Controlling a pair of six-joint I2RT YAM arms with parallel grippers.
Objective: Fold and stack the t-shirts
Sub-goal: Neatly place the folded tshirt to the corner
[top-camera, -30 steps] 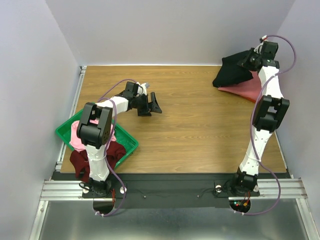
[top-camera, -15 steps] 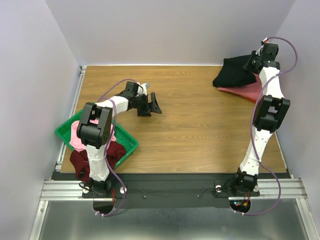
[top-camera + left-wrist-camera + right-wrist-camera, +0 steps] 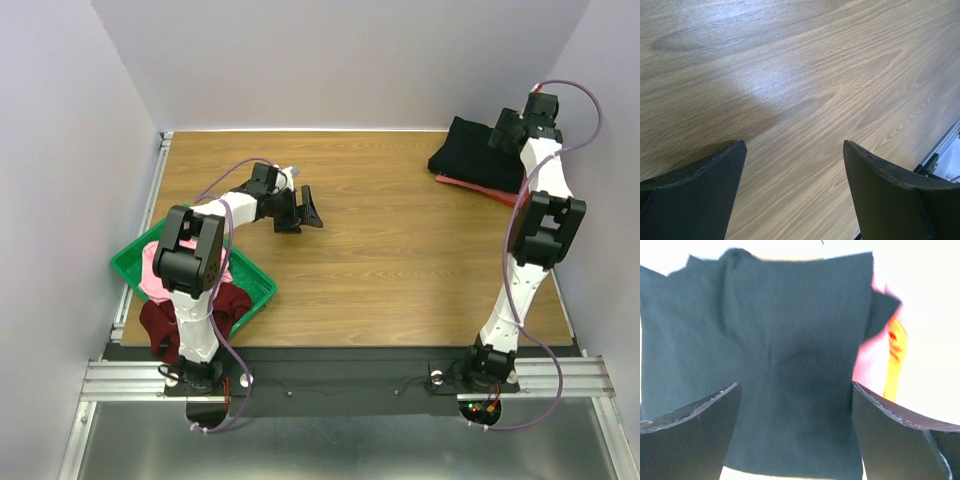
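Far right on the table [image 3: 400, 260], the upper t-shirt [image 3: 470, 150] lies on the lower t-shirt [image 3: 482, 187]. Near left, the tray [image 3: 258, 284] holds a third t-shirt [image 3: 152, 272]; a fourth t-shirt [image 3: 155, 325] overhangs its near edge.

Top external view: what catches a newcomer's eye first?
The black t-shirt lying on a coral-pink one at the far right, with the open right gripper over it. Next, the green tray at the near left, with a pink shirt inside and a maroon shirt over its edge.
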